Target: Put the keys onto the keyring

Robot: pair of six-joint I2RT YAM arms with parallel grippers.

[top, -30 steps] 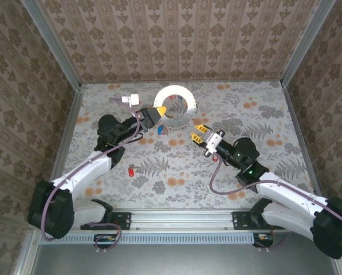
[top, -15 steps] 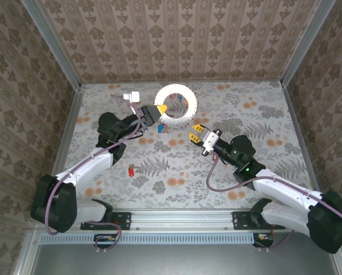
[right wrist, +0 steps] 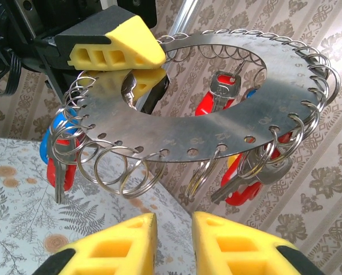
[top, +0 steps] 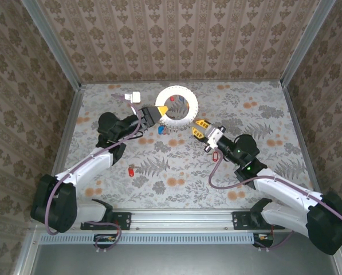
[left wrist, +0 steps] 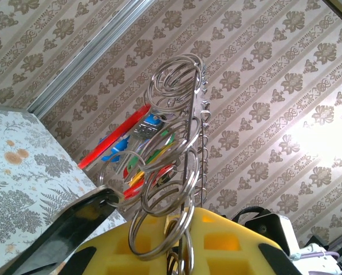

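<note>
Keyring (right wrist: 216, 126) lying level, being clamped by left tool (right wrist: 139, 71); from right wrist, showing loops (right wrist: 110, 172) dangling keys (right wrist: 239, 186); right tool (right wrist: 173, 229) gaping slightly beneath.

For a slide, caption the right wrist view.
Left gripper clamps flat silver keyring bearing red keys; right gripper open.

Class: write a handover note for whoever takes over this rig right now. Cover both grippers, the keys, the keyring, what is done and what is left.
Left gripper: shut on the keyring, holding it off the table by its inner edge.
Right gripper: jaws slightly apart, empty, just below the keyring's rim.
Done: several keys hang from the keyring's loops.
To do: two red keys lie loose on the table; pick up and hang each.
</note>
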